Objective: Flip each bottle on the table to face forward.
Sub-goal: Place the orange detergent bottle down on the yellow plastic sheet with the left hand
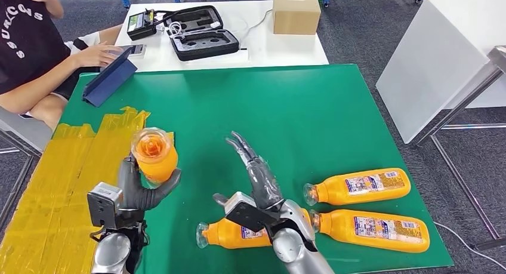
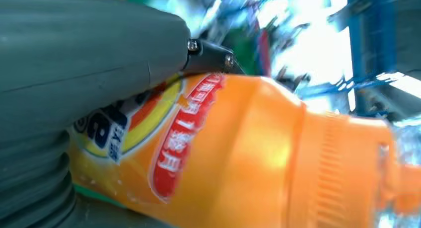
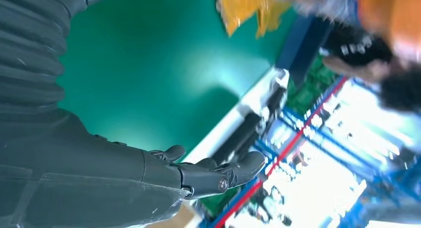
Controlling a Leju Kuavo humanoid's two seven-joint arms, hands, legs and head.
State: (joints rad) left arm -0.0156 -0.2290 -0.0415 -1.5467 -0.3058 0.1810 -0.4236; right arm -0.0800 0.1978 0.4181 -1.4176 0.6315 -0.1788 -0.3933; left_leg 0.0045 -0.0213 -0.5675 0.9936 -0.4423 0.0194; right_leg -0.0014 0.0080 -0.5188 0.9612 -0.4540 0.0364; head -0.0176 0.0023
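1. Left hand (image 1: pixel 140 187): grips one orange bottle (image 1: pixel 154 154), lifted off the green table mat (image 1: pixel 298 113) at near left, its clear cap end turned toward the head camera. In the left wrist view the index finger lies across the label of this bottle (image 2: pixel 238 153).
2. Right hand (image 1: pixel 258 177): holds nothing, fingers straight and apart, raised over the mat's near centre; its fingers (image 3: pixel 218 176) show extended in the right wrist view.
3. Bottle under the right arm (image 1: pixel 230 233): lying flat, cap to the left, close to the mat's near edge.
4. Two bottles lying at near right, caps left: farther one (image 1: pixel 358 187), nearer one (image 1: pixel 370 230), just beside each other, near the mat's right edge.
5. Yellow tape patch (image 1: pixel 59 184): covers the near-left corner.
6. Open mat: centre and far right.
7. Blue tablet case (image 1: pixel 107 82): far-left edge, a person's hand (image 1: pixel 98 54) on it.
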